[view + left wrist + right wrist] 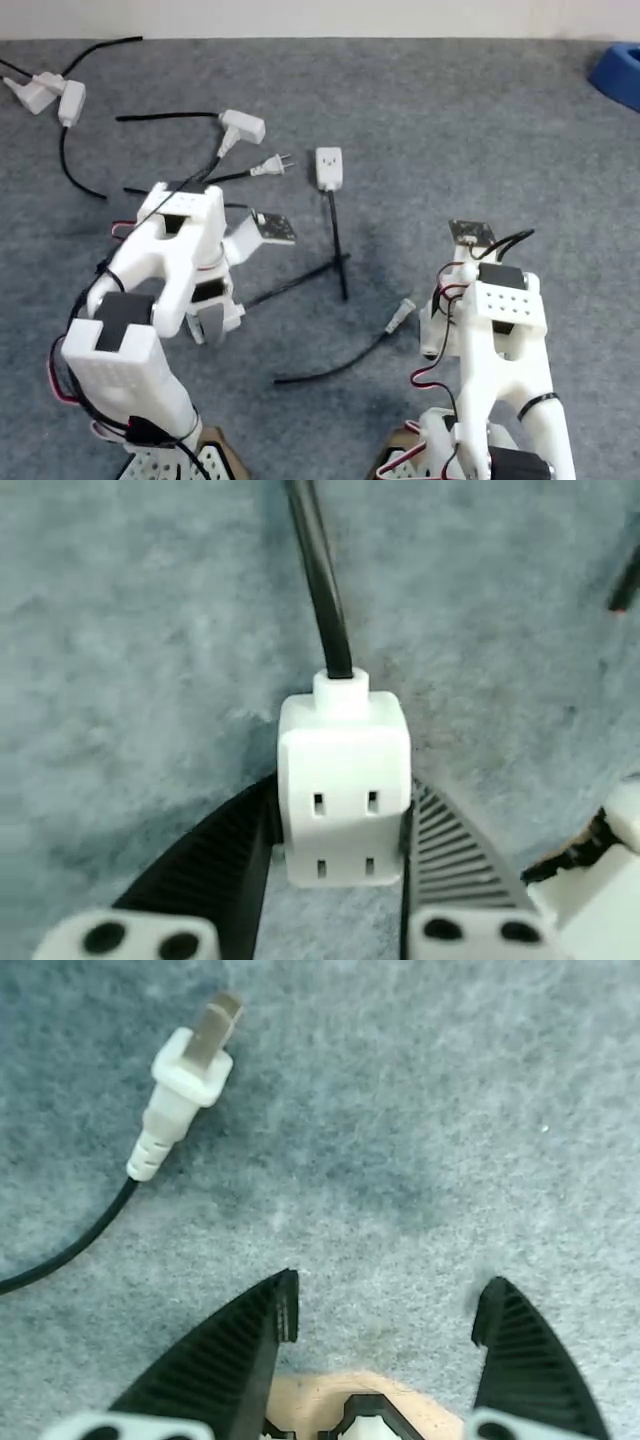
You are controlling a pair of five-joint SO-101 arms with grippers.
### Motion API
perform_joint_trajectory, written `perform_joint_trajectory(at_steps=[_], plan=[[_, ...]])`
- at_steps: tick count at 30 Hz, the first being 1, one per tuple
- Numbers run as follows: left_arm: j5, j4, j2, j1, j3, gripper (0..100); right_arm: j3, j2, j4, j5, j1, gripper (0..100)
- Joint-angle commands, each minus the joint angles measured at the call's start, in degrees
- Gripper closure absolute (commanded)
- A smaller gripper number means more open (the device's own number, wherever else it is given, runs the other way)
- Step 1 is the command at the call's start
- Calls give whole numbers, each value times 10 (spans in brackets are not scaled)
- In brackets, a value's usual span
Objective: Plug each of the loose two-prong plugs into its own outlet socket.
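My left gripper [343, 802] is shut on a white outlet socket [345, 780]; its black fingers [225, 855] press both sides, its slots face the camera, and its black cord [320, 570] runs away over the carpet. In the high view this gripper [213, 318] sits low under the left arm. My right gripper [392, 1286] is open just above the carpet with nothing between its fingers. A loose white two-prong plug [185, 1075] lies ahead of it and off to one side, the same plug [402, 315] that lies beside the right arm [495, 300].
Another white socket [328, 168] lies at centre, facing a second loose plug [270, 165]. An angled white plug [243, 125] is behind them. Two white connectors [55, 97] sit together at the far left. Black cords [338, 250] cross the middle. A blue object [620, 70] is at the far right.
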Motion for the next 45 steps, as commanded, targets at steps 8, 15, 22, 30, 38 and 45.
perform_joint_trajectory(at_steps=[8, 15, 22, 30, 38, 45], plan=[[48, -4, 0, -17, -62, 794, -10, -17, 7, 26, -2, 717], [51, 33, 0, 36, -62, 793, -11, -17, 7, 26, -2, 717], [52, 100, -1, 36, -107, 793, -11, -17, 6, 28, -2, 717], [104, 155, 0, 32, -229, 793, -10, -16, 6, 29, -3, 717], [258, 155, 0, 8, -303, 867, -58, -9, 20, 53, 0, 717], [420, 156, 0, -9, -353, 852, -118, -9, 22, -225, -34, 717]])
